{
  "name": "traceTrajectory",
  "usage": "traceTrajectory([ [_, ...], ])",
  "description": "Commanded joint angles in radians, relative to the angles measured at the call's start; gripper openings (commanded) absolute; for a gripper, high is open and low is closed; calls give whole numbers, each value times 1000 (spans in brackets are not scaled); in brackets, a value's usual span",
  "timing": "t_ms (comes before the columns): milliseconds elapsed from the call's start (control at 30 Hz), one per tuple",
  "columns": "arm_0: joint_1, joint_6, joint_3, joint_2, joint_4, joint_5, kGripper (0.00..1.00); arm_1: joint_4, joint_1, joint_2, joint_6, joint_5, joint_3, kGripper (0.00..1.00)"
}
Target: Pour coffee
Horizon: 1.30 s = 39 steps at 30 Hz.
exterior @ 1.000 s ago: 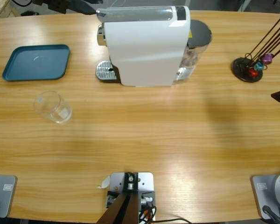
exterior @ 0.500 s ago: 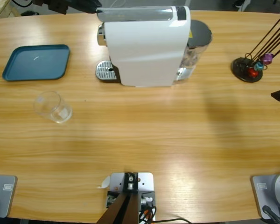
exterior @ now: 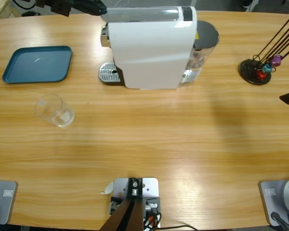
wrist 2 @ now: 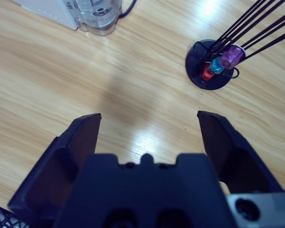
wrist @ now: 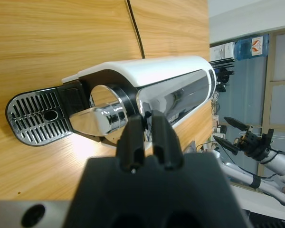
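No coffee visible anywhere. The glass tumbler [exterior: 54, 110], left of centre in the high view, stands empty and clear on the table [exterior: 149, 144]; nothing amber in it, and nothing on the machine's drip grate [exterior: 106, 73]. So the task's liquid is, by my judgement, not yet brewed.

White coffee machine [exterior: 151, 47] top centre, clear water tank [exterior: 202, 50] at its right side. Blue tray [exterior: 37, 64] upper left, bare. Capsule stand [exterior: 256, 71] upper right with coloured capsules [wrist 2: 219, 64].

Left gripper [wrist: 145, 126]: jaws pressed together, clamping nothing, tips poised at the chrome lever end [wrist: 102, 118] of the machine; in the high view it shows at the top edge, just left of the machine's top. Right gripper [wrist 2: 149, 126]: jaws spread wide, empty, hanging over bare wood below the capsule stand in its wrist view.

Step in hand, as I read it: working the machine's head. To do it well, press squarely and steadily so the machine does not slide. The tumbler is well apart from both grippers and still needs moving to the grate.
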Motion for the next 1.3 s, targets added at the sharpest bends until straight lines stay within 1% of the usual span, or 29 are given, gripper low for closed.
traceTrajectory([
  [33,-11,-1,-49,-37,-6,-40,0,-7,12,-18,10,10,31,885],
  [233,4,2,-50,-73,-6,-66,0,-10,12,-18,10,10,31,885],
  [333,4,3,-50,-66,-18,-113,0,-10,12,-21,10,10,31,881],
  [400,-1,13,-49,-65,-57,-169,0,-10,12,-23,10,10,31,882],
  [433,-10,52,-48,-68,-78,-177,186,-12,12,-24,10,8,31,885],
  [467,-23,119,-43,-85,-85,-159,629,-17,12,-28,11,2,31,885],
  [500,-33,206,-33,-110,-86,-130,809,-25,12,-38,21,-15,32,885],
  [533,-50,295,-14,-140,-86,-83,878,-34,12,-58,38,-52,32,885],
  [567,-65,375,14,-177,-86,-24,902,-62,12,-88,60,-84,41,884],
  [600,-84,496,46,-212,-86,35,918,-100,12,-119,83,-104,59,863],
  [633,-101,635,84,-246,-85,86,918,-132,12,-141,105,-136,77,790],
  [667,-120,750,135,-288,-84,138,918,-160,11,-151,132,-169,101,755],
  [733,-128,891,231,-366,-72,171,923,-256,5,-151,168,-237,161,720],
  [767,-129,941,275,-405,-57,173,927,-322,-3,-142,184,-260,199,711],
  [800,-131,974,313,-441,-36,175,928,-371,-18,-121,203,-281,228,679],
  [833,-131,995,350,-474,-14,182,946,-410,-40,-88,224,-301,255,634],
  [867,-131,1010,384,-504,9,192,970,-454,-62,-57,244,-312,285,632],
  [933,-131,1018,445,-558,34,204,987,-604,-105,-11,254,-329,370,632],
  [1033,-132,1016,506,-599,39,207,987,-733,-155,31,210,-334,447,629],
  [1067,-137,1014,512,-596,39,208,983,-767,-156,35,185,-334,457,628],
  [1167,-148,997,501,-568,26,242,991,-879,-157,110,178,-325,511,631],
  [1233,-148,977,491,-544,17,288,1000,-979,-157,166,168,-308,564,632],
  [1300,-148,980,490,-522,16,297,1000,-1041,-157,207,145,-287,585,632],
])
